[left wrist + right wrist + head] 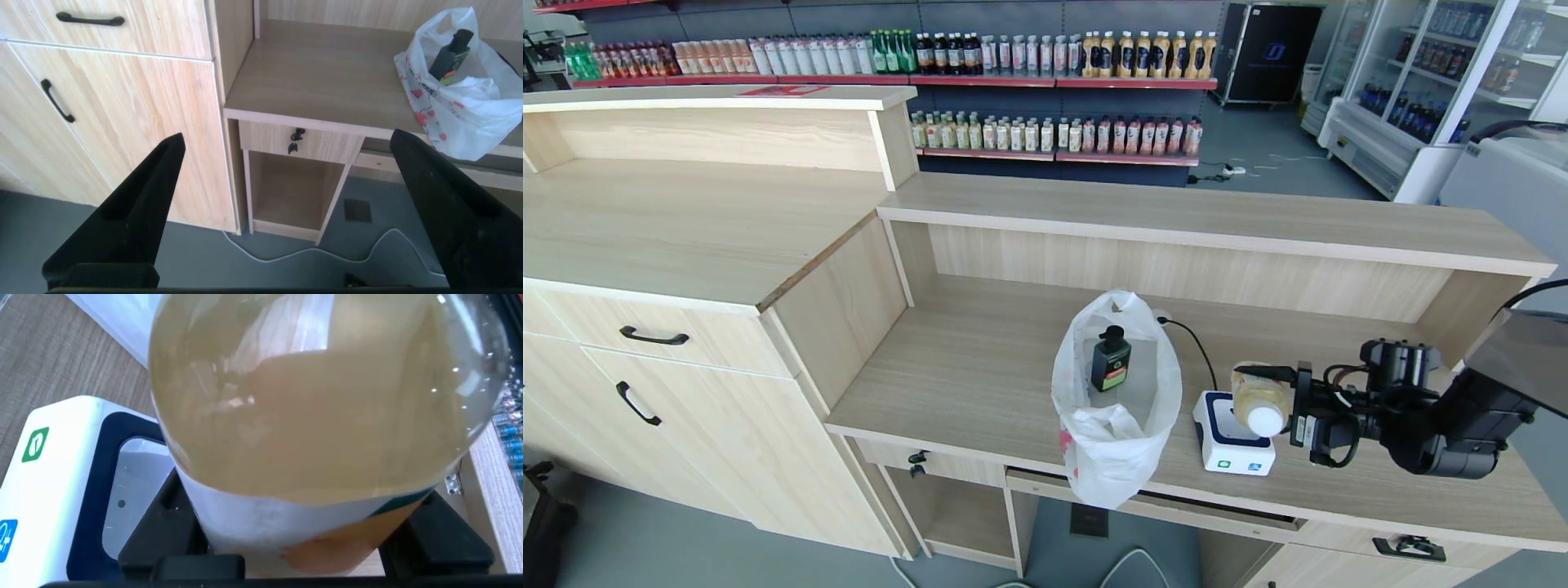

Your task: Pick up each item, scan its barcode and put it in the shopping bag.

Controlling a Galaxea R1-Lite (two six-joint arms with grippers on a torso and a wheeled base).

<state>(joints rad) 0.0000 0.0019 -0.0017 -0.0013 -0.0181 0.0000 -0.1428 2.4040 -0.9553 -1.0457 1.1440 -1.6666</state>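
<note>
Two bottles show. A pale juice bottle (1255, 394) with a white cap lies sideways in the right gripper (1278, 398), whose jaws are clamped on its body; the lower finger is hidden behind it. The bottle hangs over the white scanner (1229, 453) and covers part of its window, and its barcode cannot be made out. A dark pump bottle (1110, 363) stands inside the shopping bag (1115, 445) on the counter (980, 367), just beside the scanner. The left gripper (288, 139) is spread wide and holds nothing, raised in front of the counter.

Amber bottle (1258, 398) hangs sideways over scanner (1232, 456); dark bottle (1110, 361) stands in shopping bag (1115, 457).
</note>
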